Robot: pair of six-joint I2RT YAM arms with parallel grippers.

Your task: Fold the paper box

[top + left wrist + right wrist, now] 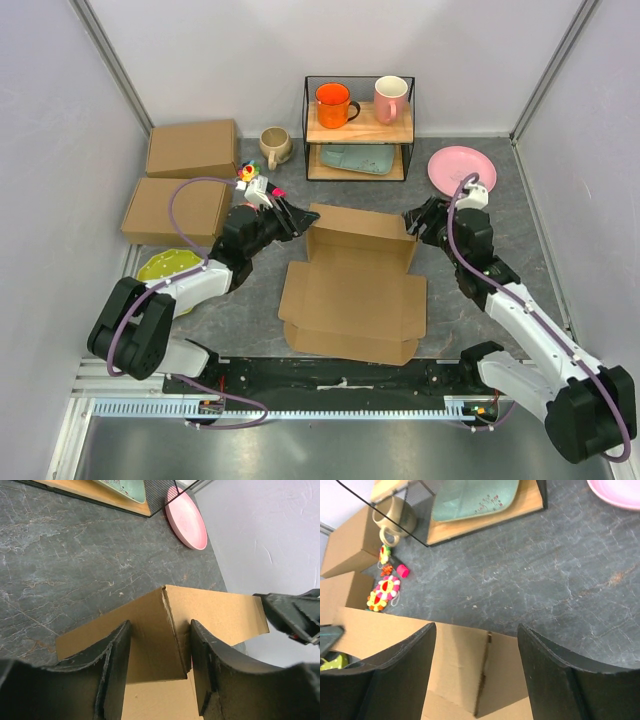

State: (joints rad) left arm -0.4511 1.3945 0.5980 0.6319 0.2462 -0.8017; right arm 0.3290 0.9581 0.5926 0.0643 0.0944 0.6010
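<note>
Grey stone-look surface [250,300] carries the lot. Biggest thing on it is the paper box [350,305], 1 only, lying straight in front of the wire shelf [309,130], on the arms' side of it. It's plain brown corrugated cardbd, die-cut, no print, opened out. The wide panel lies flat w/ small tabs sticking out both sides. The strip nearest the shelf stands up as a wall, w/ short side flaps bent in at each end.

L fingers [297,221] are at that wall's left corner, apart, w/ the corner fold btwn them. Can't tell if they press it. R fingers [416,222] are at the right corner, also apart, cardbd btwn them.

Shelf has 2 tiers. Left of it are 2 shut flat brown boxes: far closed box [190,148] and near closed box [175,210].

- **Plates, 2:** pink plate [460,170] right of the shelf, teal plate [358,158] on its lower tier.
- **Dish, 1:** yellow-green dish [168,265], left of the shelf and well in front of it, partly hidden by the L arm.
- **Mugs, 3:** orange mug [333,104] and pink mug [390,98] on the top tier, beige mug [273,146] just left of the shelf.
- **Toy, 1:** small bright toy [250,172], front-left of the shelf.
</note>
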